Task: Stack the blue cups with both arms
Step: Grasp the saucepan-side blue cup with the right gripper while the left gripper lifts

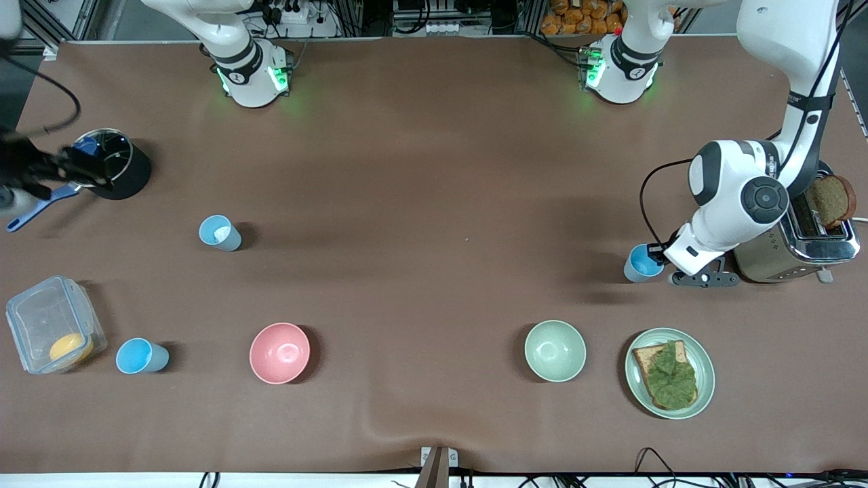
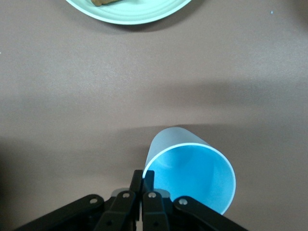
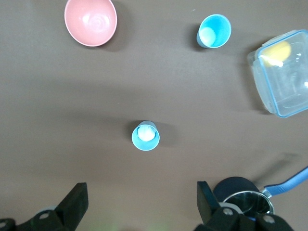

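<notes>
The left hand (image 2: 142, 185) gripped the rim of a blue cup (image 1: 641, 263) beside the toaster (image 1: 797, 247). The right hand (image 3: 139, 204) hung fully open, holding nothing, above a second cup (image 3: 145, 135); a third cup (image 1: 139, 356) stood beside the container (image 1: 51, 325).

I see bare brown tabletop (image 1: 434, 203) mid-table; shiny metal toaster (image 1: 800, 244) crowds the left gripper (image 2: 142, 185), just beside it.
</notes>
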Controlling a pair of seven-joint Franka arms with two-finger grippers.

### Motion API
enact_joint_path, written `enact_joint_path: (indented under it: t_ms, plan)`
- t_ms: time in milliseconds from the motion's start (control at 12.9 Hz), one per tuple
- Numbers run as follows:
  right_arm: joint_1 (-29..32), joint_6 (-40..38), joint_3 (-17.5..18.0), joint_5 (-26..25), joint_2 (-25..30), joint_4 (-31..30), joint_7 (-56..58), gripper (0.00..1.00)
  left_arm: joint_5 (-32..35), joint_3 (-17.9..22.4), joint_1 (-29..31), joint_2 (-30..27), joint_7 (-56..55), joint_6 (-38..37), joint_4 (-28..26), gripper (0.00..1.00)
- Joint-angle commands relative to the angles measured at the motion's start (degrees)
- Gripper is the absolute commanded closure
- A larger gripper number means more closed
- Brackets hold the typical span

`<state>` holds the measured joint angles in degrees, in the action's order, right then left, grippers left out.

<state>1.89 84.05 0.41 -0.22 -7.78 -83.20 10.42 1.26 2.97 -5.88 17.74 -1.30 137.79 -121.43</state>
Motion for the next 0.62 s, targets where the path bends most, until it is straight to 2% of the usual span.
enact_joint_path:
  t_ms: [0, 544]
  plan:
    - [0.57, -0.73, 0.56, 0.40, -1.44, 1.12, 0.30, 0.00, -0.65, -0.24, -0.18, 0.01, -0.28, -0.06, 0.05, 1.00]
    - [1.88, 2.17, 0.65, 0.04, -3.38, -6.62, 1.27, 0.00, -0.65, -0.33, -0.18, 0.10, -0.28, 0.02, 0.05, 1.00]
